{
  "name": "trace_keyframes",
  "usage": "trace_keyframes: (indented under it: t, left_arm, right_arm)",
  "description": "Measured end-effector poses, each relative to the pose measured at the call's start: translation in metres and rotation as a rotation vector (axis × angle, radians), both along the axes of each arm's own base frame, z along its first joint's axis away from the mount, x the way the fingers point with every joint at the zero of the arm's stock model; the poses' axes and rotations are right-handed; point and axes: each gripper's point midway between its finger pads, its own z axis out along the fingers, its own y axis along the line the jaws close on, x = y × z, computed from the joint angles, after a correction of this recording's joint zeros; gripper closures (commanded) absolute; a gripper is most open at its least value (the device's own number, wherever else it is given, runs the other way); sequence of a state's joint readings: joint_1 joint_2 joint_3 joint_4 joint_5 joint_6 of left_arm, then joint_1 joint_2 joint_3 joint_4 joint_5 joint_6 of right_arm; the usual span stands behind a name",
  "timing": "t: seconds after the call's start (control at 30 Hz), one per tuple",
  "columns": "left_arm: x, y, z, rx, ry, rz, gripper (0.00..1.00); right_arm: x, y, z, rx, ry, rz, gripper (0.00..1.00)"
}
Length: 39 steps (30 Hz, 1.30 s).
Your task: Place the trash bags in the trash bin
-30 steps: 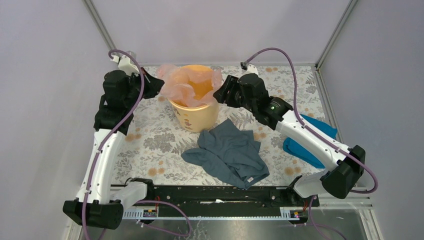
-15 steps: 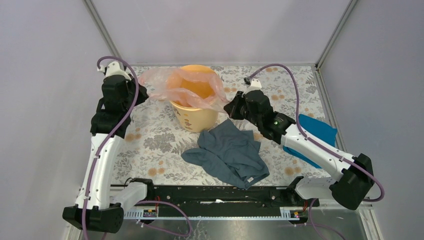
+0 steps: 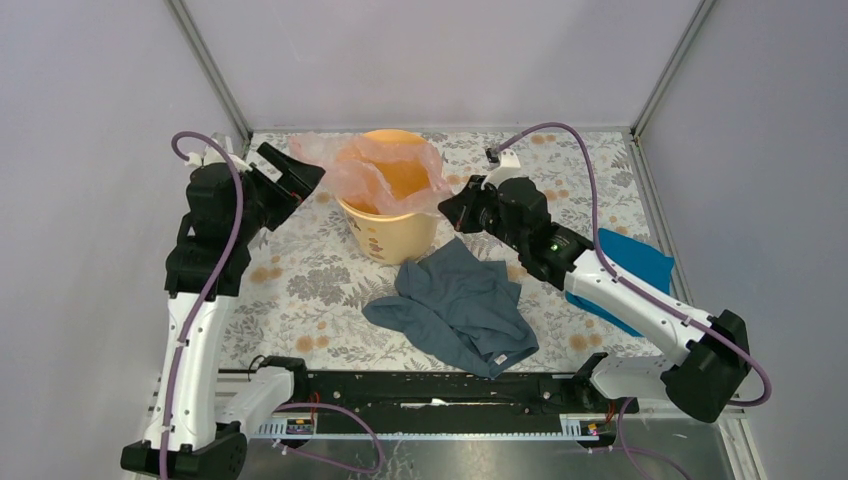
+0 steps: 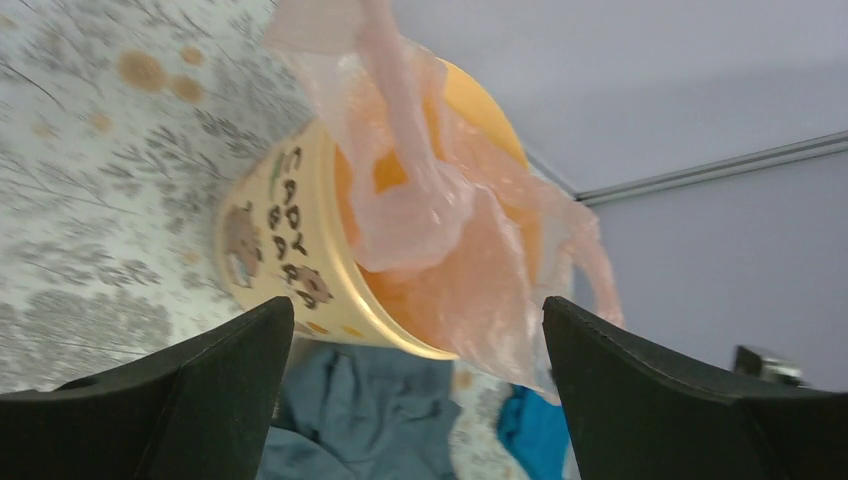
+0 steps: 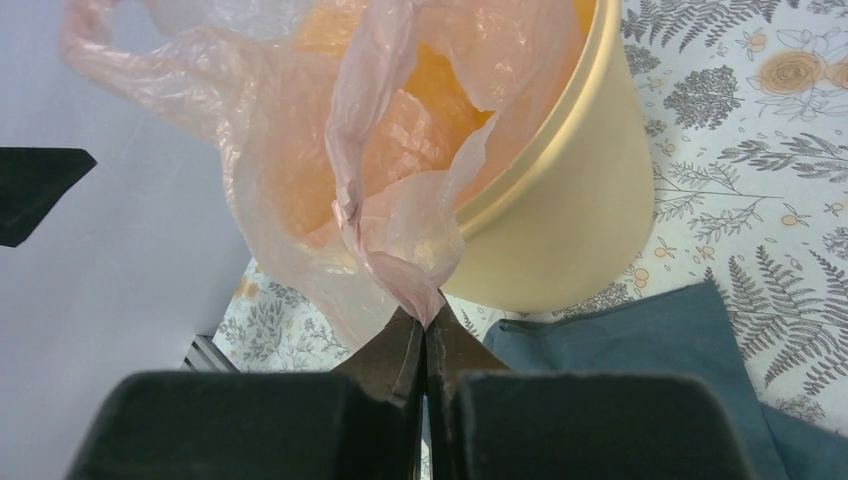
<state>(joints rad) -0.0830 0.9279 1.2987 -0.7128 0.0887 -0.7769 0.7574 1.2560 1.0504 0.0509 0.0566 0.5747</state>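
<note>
The left arm [image 3: 195, 335] and the right arm [image 3: 625, 290] are built alike: smooth white shells on the long links, bulky matte-black housings at joints and bases. A purple cable [image 3: 565, 130] runs along each arm and loops free near the wrist. A small green light [image 3: 548, 243] glows on the right arm's black housing. The left tool [image 4: 410, 310] has broad, matte-black wedge-shaped fingers [image 4: 190, 395]. The right tool [image 5: 425, 335] tapers to thin black tips.
</note>
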Motion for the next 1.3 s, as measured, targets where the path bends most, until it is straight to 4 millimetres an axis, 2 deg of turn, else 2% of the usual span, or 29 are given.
trace_keyframes:
  t: [0.23,0.37,0.47,0.57,0.63,0.7,0.77,0.87,0.93,1.13,1.3]
  left_arm:
    - [-0.008,-0.032,0.005,-0.243,0.053,-0.013,0.01]
    - [-0.009,-0.062,0.001,-0.290,0.095,-0.027,0.11]
    - [0.002,-0.074,-0.007,-0.275,0.128,0.021,0.17]
    - [0.019,-0.067,-0.018,-0.250,0.145,0.116,0.17]
    - [0.027,-0.059,-0.024,-0.227,0.146,0.174,0.12]
    - [0.033,-0.050,-0.025,-0.194,0.139,0.229,0.07]
    - [0.038,-0.042,-0.022,-0.160,0.120,0.267,0.08]
    - [0.044,-0.031,-0.018,-0.115,0.089,0.307,0.19]
    - [0.048,-0.024,-0.018,-0.089,0.085,0.323,0.34]
    - [0.058,0.003,-0.026,-0.004,0.087,0.370,0.69]
    - [0.059,0.009,-0.032,0.051,0.063,0.323,0.91]
  right_arm:
    - [-0.004,0.002,0.001,0.011,-0.003,0.024,1.00]
    - [-0.005,0.002,-0.001,0.009,0.001,0.026,1.00]
    - [-0.007,0.003,-0.002,0.010,0.005,0.039,1.00]
    - [-0.009,0.002,-0.002,0.012,0.004,0.041,1.00]
    - [-0.011,0.000,0.001,0.016,-0.002,0.041,1.00]
    - [-0.013,-0.002,0.004,0.020,-0.010,0.040,1.00]
    - [-0.013,-0.003,0.007,0.021,-0.019,0.041,1.00]
    - [-0.014,-0.005,0.004,0.004,-0.017,0.043,1.00]
    - [-0.015,-0.006,0.002,-0.006,-0.011,0.044,1.00]
    - [-0.015,-0.005,0.002,-0.007,-0.012,0.047,1.00]
    - [-0.014,-0.007,0.000,-0.016,-0.011,0.036,1.00]
